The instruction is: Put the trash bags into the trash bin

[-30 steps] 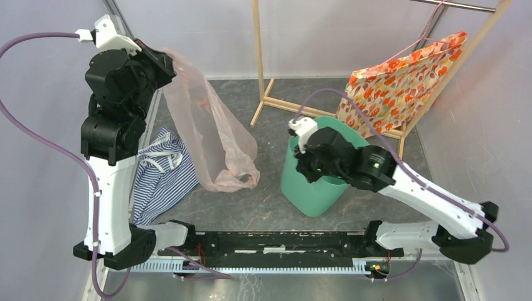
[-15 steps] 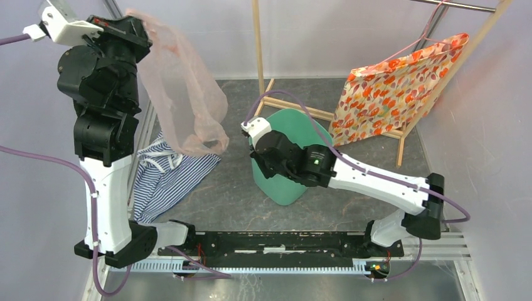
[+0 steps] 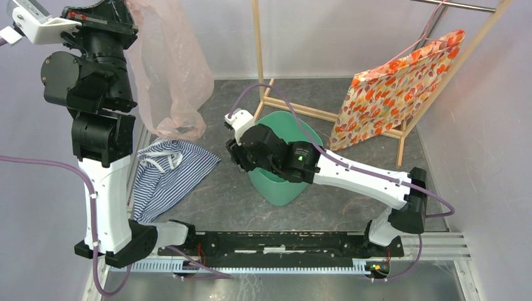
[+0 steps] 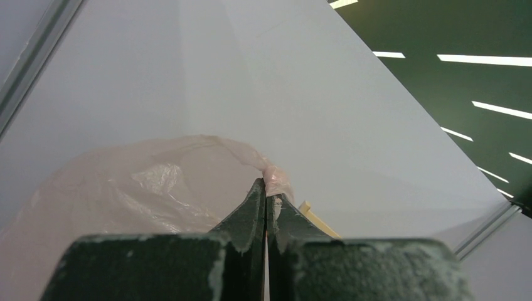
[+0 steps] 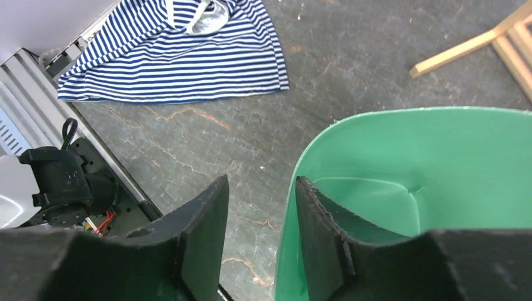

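The mint-green trash bin [image 3: 273,187] sat at centre. The pale-pink trash bag [image 3: 172,75] hung at 11 o'clock, pinched in my left gripper [image 4: 266,188]. My right gripper [image 5: 260,185] stood parted at the bin's rim, gripping nothing. Unsteadied, the bin might tip if the bag dragged it.

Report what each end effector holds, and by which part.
Left end effector: trash bag, pinched at its top edge. Right end effector: nothing; open at the trash bin rim.

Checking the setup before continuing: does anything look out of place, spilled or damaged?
Only the striped cloth, lying crumpled on the table beside the left arm. Nothing looks spilled or damaged; the trash bin appears intact.
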{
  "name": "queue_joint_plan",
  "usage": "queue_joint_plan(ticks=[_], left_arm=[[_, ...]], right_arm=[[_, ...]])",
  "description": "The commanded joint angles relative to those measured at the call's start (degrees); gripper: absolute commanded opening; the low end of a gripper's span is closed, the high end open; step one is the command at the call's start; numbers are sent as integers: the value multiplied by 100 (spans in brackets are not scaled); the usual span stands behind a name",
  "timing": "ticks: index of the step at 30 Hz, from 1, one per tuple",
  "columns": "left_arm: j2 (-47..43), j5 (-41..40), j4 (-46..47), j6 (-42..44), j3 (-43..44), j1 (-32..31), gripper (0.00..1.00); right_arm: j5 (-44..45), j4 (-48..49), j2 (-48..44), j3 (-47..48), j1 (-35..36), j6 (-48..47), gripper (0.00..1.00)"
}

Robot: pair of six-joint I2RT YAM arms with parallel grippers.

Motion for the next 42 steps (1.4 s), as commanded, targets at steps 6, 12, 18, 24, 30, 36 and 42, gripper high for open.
queue_joint_plan(ticks=[6,12,18,24,30,36,42], left_arm=[[29,420,373,-693,186,22,2],[1,530,347,-796,241,22,2],[-26,612,305,-841,264,22,2],[-89,646,238,-790,209,22,2],[-159,741,211,-772,92,22,2],[-268,862,230,-771,-163,22,2],[-307,1005,208,-721,-157,22,2]], right_arm=[[-348,1007,-711,173,15,-385,80],[-1133,1631,-556,353,22,-603,92],[-1691,2204,-152,376,19,-245,98],[-2134,2821,258,547,17,446,98],[-2245,3213,312,498,22,887,71],[-2196,3376,-153,243,18,972,12],[-1555,2211,-590,911,21,535,0]])
